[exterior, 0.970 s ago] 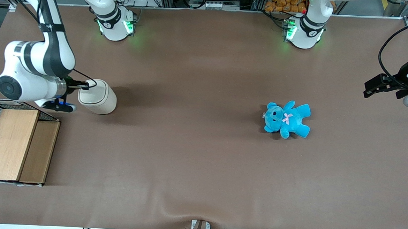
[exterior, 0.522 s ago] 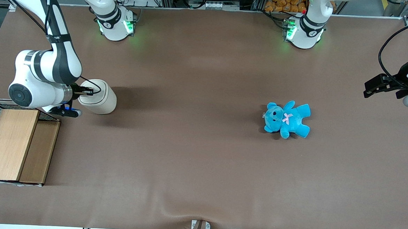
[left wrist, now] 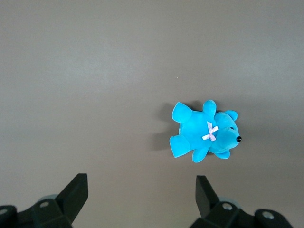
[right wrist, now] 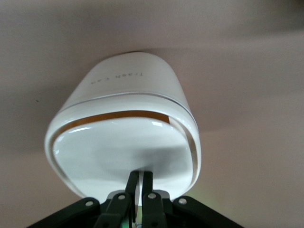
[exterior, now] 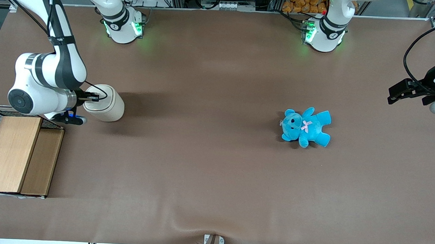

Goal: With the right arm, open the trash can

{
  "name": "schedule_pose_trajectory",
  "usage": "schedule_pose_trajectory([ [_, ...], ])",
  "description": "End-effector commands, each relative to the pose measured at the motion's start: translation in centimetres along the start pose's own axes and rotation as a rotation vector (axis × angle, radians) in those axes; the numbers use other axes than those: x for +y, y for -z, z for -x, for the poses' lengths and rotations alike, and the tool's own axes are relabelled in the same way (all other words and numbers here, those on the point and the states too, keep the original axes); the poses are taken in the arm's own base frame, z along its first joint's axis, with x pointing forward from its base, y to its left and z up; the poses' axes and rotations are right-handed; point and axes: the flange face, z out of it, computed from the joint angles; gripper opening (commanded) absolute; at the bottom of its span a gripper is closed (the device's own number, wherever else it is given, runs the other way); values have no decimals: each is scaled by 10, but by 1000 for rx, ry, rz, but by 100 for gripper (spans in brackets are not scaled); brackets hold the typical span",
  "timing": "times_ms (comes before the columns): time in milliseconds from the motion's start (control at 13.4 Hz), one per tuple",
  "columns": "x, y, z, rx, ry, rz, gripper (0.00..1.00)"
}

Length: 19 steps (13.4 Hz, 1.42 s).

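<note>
The trash can (exterior: 106,104) is a small cream-white bin standing on the brown table toward the working arm's end. My right arm (exterior: 44,79) reaches over it. My gripper (exterior: 94,97) is shut, its fingertips resting on the lid's edge nearest the arm. In the right wrist view the trash can (right wrist: 128,128) fills the middle of the frame. My gripper (right wrist: 139,176) has its two black fingers together on the white lid. A thin tan strip of the inside shows along the lid's edge farthest from the fingers.
A blue teddy bear (exterior: 306,126) lies toward the parked arm's end of the table and shows in the left wrist view (left wrist: 204,130). A wood-panelled wire crate (exterior: 13,154) stands close to the trash can, nearer the front camera. The right arm's base (exterior: 122,26) is at the table's back edge.
My right arm moved down a little, lowering the gripper at the trash can's lid. In the last half second it barely moved.
</note>
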Motion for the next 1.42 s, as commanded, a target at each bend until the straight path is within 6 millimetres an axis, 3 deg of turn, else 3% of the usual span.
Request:
schedule_pose_trajectory([
  [0,3,65,27,57,5,-22,16],
  [75,6,90,37,79,3,-29,31],
  [149,11,113,44,126,-1,-38,76],
  [224,14,135,53,178,-2,-46,100],
  [373,16,173,77,274,11,-57,100],
  [597,23,213,112,373,77,-48,100],
  [896,29,274,140,423,83,-43,100],
  [1194,28,305,163,415,-13,-32,100],
  [1343,32,312,156,388,-24,-33,100],
])
